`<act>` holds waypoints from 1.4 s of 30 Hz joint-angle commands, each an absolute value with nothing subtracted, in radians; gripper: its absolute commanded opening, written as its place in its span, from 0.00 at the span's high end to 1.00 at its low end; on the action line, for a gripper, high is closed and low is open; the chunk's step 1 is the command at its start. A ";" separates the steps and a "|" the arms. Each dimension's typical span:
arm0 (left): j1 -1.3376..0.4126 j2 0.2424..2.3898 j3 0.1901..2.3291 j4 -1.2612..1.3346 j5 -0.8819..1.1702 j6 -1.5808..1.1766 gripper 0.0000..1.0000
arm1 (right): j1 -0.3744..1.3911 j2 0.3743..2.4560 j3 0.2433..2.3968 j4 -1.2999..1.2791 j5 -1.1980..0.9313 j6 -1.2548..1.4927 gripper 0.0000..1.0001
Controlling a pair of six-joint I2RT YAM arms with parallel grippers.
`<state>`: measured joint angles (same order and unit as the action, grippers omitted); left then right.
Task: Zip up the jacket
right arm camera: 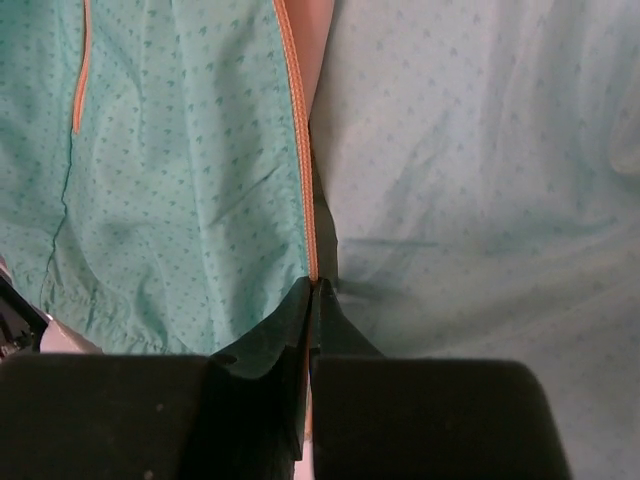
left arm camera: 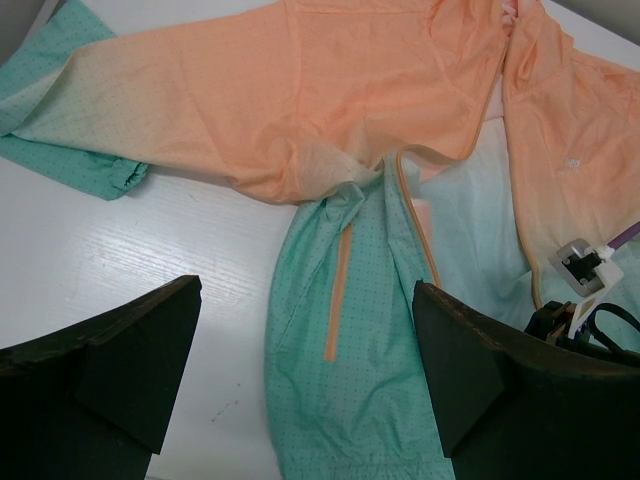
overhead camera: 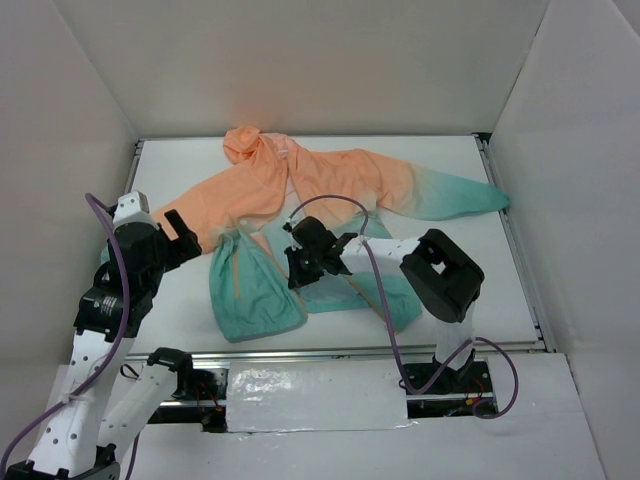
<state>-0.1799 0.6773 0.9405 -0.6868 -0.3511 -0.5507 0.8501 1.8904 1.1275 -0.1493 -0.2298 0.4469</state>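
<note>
The jacket point(overhead camera: 300, 190) lies spread on the white table, peach-orange at hood and shoulders, teal at hem and cuffs, its front open. My right gripper point(overhead camera: 298, 268) is shut on the orange zipper edge point(right arm camera: 298, 150) of one front panel near the hem; the right wrist view shows the jaws pinched together on the zipper tape point(right arm camera: 312, 285). My left gripper point(overhead camera: 180, 232) is open and empty, hovering to the left of the left teal panel point(left arm camera: 350, 360), which has an orange pocket zip point(left arm camera: 338, 300). The front zipper also shows in the left wrist view point(left arm camera: 420, 220).
White walls enclose the table point(overhead camera: 520, 290) on three sides. The right arm's elbow point(overhead camera: 445, 270) hangs over the jacket's right hem. A purple cable point(overhead camera: 385, 310) loops over the teal fabric. The left sleeve cuff point(left arm camera: 95, 170) lies at the far left.
</note>
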 commanded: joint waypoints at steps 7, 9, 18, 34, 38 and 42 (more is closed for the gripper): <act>-0.175 0.669 0.948 -0.641 -0.336 -0.529 0.01 | 0.847 1.813 1.149 -0.108 -0.337 0.474 1.00; -0.175 0.667 0.946 -0.643 -0.337 -0.531 0.01 | 0.845 1.770 1.123 -0.051 -0.395 0.517 1.00; -0.175 0.597 0.888 -0.603 -0.046 -0.557 0.01 | 0.839 1.599 0.911 0.374 -0.491 0.860 1.00; -0.176 0.554 0.876 -0.678 0.054 -0.581 0.01 | 0.834 1.799 0.690 0.681 -0.515 0.902 0.86; -0.176 0.577 0.876 -0.672 0.061 -0.577 0.00 | 0.827 1.832 0.652 0.741 -0.540 0.887 0.75; -0.176 0.565 0.867 -0.660 0.069 -0.575 0.01 | 0.795 1.821 0.579 0.824 -0.574 0.894 0.56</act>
<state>-0.1791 0.5743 0.8471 -0.7017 0.0460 -0.6006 0.8227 1.8404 0.6212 0.6674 -0.5358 0.9020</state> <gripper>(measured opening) 0.994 0.415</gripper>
